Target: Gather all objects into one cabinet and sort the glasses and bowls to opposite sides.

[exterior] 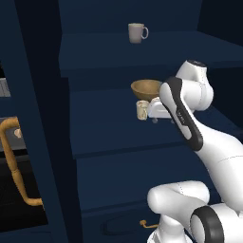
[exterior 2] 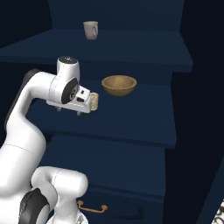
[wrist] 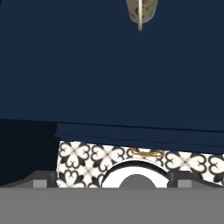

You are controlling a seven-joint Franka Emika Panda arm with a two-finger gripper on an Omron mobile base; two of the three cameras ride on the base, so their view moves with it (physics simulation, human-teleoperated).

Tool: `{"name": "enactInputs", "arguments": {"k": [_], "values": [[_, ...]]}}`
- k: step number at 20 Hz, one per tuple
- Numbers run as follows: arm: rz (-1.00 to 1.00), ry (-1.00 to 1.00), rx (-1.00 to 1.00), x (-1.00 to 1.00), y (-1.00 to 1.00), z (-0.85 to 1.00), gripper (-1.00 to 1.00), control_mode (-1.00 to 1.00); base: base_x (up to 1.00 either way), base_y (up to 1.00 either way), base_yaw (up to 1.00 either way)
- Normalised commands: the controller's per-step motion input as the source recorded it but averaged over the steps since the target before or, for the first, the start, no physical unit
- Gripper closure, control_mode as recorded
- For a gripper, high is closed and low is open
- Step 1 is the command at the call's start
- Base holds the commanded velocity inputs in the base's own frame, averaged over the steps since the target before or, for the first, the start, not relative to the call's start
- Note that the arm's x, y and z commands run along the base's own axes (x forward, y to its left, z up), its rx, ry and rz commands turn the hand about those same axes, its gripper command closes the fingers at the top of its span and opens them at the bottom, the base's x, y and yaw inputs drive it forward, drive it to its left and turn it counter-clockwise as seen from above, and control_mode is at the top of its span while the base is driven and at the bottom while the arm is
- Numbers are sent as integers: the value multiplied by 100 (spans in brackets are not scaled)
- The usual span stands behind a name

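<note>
- Cabinet (exterior: 118,137): open, dark navy, its deep shelves stepping up and back; brass door handle (exterior: 14,166) at 9 o'clock in the left base view.
- Arm: elbow raised, forearm reaching level over the middle shelf (exterior 2: 131,120), hand pointing down at the shelf.
- Bowl (exterior 2: 119,85): upright on the middle shelf, at about 2 o'clock from the hand in the right base view, close by but apart from it.
- Mug (exterior 2: 91,30): upright on the shelf above, well apart, at 12 o'clock.
- Tumbler (exterior 2: 94,101): upright, long axis vertical, beyond the hand, clear of the fingertips on the middle shelf, at 3 o'clock from it. It is not touched.
- Tool (exterior 2: 90,102): spread wide, holding nothing that I can make out. The tumbler looks set down on the bowl's 8 o'clock side, so moving in to grasp it seems the likely move.
</note>
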Motion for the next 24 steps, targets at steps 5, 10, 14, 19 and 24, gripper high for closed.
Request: {"name": "enactInputs", "arguments": {"k": [5, 10, 14, 19, 24], "values": [[0, -1, 0, -1, 1, -19, -100, -100, 0, 0, 0], [0, -9, -7, -3, 0, 63, -100, -100, 0, 0, 0], [0, -2, -3, 5, 0, 17, -100, -100, 0, 0, 0], [0, -6, -3, 32, 0, -4, -100, -100, 0, 0, 0], [3, -26, -13, 24, 0, -45, -100, -100, 0, 0, 0]]}}
